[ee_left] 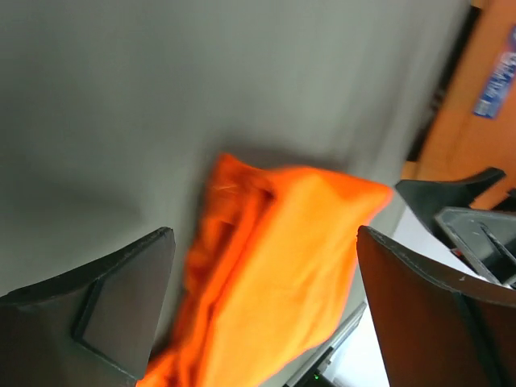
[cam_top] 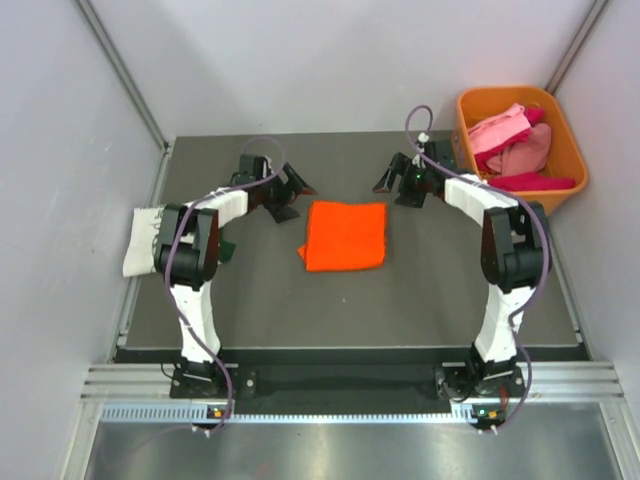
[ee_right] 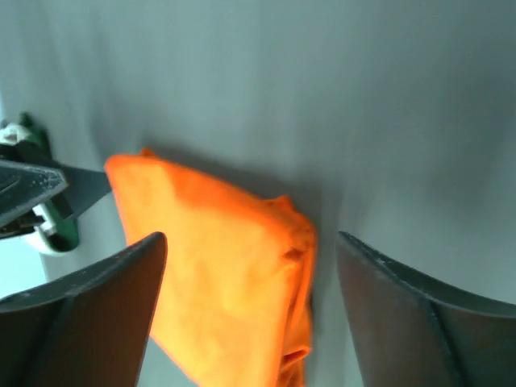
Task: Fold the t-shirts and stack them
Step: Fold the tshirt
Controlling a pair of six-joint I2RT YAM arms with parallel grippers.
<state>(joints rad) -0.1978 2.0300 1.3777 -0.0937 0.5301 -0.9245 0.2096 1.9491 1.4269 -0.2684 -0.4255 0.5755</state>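
Observation:
The bright orange t-shirt (cam_top: 345,236) lies folded into a rough square in the middle of the dark table. It also shows in the left wrist view (ee_left: 274,274) and in the right wrist view (ee_right: 218,266). My left gripper (cam_top: 292,196) hangs open and empty just off its far left corner. My right gripper (cam_top: 392,180) hangs open and empty just off its far right corner. A white t-shirt with black print (cam_top: 143,240) lies folded at the table's left edge, partly hidden by the left arm. Pink, red and magenta shirts (cam_top: 512,145) lie heaped in the bin.
The rigid orange plastic bin (cam_top: 570,150) stands at the back right, on the table's corner. Grey walls close in on the left, back and right. A metal rail runs along the near edge by the arm bases.

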